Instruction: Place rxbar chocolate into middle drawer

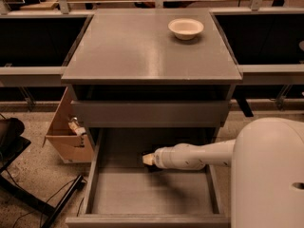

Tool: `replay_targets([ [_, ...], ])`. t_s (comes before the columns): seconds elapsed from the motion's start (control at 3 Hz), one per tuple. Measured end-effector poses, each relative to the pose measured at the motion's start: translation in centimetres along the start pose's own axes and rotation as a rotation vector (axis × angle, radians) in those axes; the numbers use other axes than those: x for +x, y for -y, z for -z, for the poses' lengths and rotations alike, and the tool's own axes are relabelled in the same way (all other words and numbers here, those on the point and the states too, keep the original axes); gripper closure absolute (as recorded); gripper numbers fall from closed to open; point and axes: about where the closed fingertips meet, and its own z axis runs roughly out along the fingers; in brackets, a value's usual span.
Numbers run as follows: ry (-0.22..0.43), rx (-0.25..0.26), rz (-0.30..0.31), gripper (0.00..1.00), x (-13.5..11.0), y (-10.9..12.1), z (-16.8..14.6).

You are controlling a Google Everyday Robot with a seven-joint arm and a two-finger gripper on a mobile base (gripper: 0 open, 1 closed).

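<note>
The middle drawer (118, 194) is pulled out at the bottom of the grey cabinet, showing its flat grey floor. My white arm reaches in from the right, and my gripper (148, 159) is low over the drawer floor, near the middle toward the back. A small dark shape (148, 167), seemingly the rxbar chocolate, sits right at the gripper's tip, mostly hidden by it. I cannot tell whether it is held or lying on the floor.
A cream-white bowl (185, 28) stands on the cabinet top (142, 51) at the back right. Another grey drawer (149, 113) above is closed. A cardboard box (69, 134) stands on the floor to the left, with black cables and a stand beside it.
</note>
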Motion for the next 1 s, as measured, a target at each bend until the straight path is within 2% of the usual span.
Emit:
replay_targets([
  [0.33,0.000,0.000,0.000,0.04,0.00,0.00,0.00],
  [1.0,0.000,0.000,0.000,0.00,0.00,0.00,0.00],
])
